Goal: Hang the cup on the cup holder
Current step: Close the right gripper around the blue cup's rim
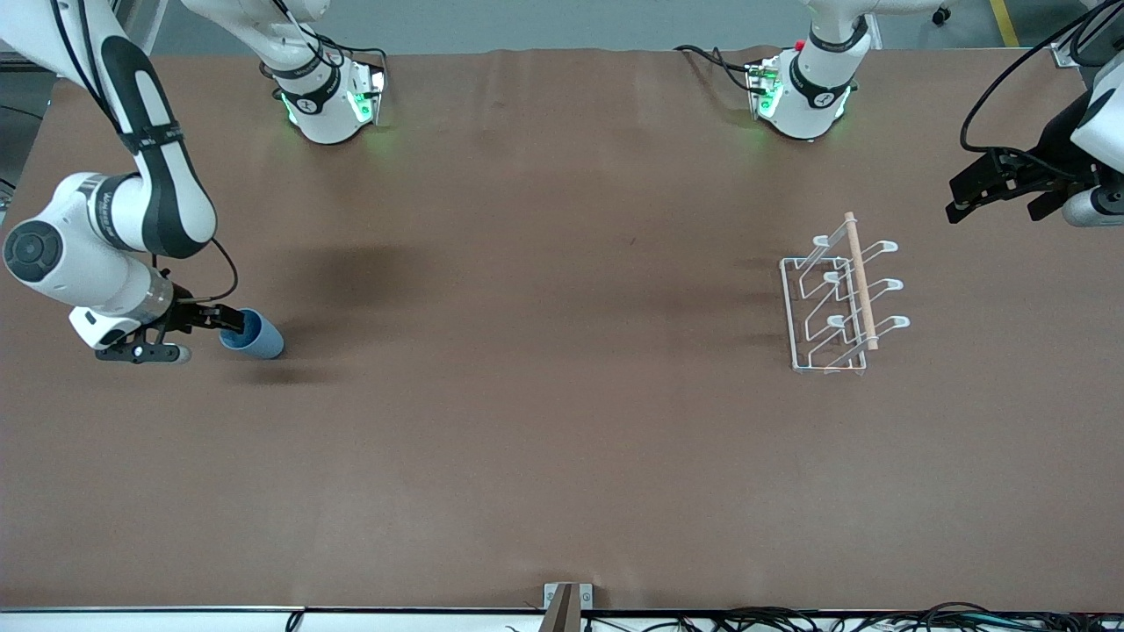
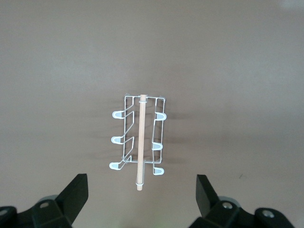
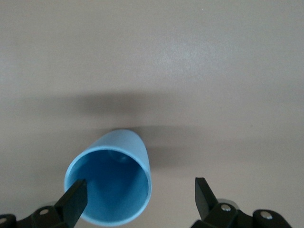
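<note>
While the left tool (image 1: 953, 211) waits wide — right tool (image 1: 230, 321) gapes at cup (image 1: 255, 334).

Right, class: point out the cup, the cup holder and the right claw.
cup (image 1: 256, 337): front view, its side wall.
cup holder (image 1: 861, 281): front view, its wooden rod.
right claw (image 3: 138, 194): right wrist view, midway between its fingertips.

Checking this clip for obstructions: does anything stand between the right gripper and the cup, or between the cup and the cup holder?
Nothing visible does. The open right gripper is already at the blue cup, one finger at its rim. Only bare table lies between the cup and the white wire cup holder. The left gripper waits above the table's edge near the holder.
</note>
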You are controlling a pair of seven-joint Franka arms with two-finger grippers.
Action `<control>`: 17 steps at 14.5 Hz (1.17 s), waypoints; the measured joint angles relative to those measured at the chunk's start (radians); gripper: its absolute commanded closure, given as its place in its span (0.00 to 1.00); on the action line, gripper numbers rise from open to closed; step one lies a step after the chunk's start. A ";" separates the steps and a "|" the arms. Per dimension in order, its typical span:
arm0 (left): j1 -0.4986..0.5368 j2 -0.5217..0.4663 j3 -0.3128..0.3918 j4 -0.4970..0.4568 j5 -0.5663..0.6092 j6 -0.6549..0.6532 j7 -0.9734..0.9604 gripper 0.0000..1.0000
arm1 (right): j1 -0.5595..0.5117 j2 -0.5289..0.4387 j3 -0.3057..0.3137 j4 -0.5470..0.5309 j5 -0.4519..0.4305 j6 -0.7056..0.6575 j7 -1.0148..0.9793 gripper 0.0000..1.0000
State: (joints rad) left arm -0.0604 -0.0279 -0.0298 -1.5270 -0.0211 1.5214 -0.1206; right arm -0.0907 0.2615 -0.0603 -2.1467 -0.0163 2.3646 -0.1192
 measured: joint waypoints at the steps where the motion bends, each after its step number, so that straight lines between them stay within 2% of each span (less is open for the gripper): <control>1: 0.000 0.000 0.000 0.000 0.000 0.000 0.000 0.00 | 0.000 0.013 0.000 -0.008 0.000 0.027 -0.002 0.00; 4: 0.000 0.000 0.000 0.000 0.000 0.000 0.000 0.00 | 0.000 0.030 0.000 -0.039 0.000 0.089 -0.018 0.06; 6: 0.000 0.000 0.000 0.000 0.000 0.000 0.000 0.00 | -0.003 0.035 0.000 -0.048 0.000 0.102 -0.032 0.16; 8: 0.000 0.000 0.000 0.000 0.000 0.000 0.000 0.00 | -0.007 0.037 -0.001 -0.052 0.000 0.103 -0.046 0.36; 12: 0.000 0.000 0.000 0.000 0.000 0.000 0.000 0.00 | -0.009 0.037 -0.001 -0.059 0.000 0.104 -0.050 0.89; 13: 0.000 0.001 0.000 0.000 0.000 0.000 0.000 0.00 | -0.009 0.037 0.000 -0.060 0.000 0.104 -0.050 0.96; 14: 0.000 0.001 0.000 0.000 0.000 0.000 0.000 0.00 | -0.009 0.037 0.000 -0.061 0.001 0.104 -0.050 1.00; 17: 0.000 0.002 0.000 0.000 0.000 0.000 0.000 0.00 | -0.009 0.037 0.000 -0.057 0.010 0.104 -0.049 1.00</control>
State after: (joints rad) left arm -0.0603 -0.0262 -0.0299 -1.5270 -0.0211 1.5214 -0.1206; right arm -0.1000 0.2986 -0.0603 -2.2032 -0.0060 2.4688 -0.1684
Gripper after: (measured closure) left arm 0.000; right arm 0.952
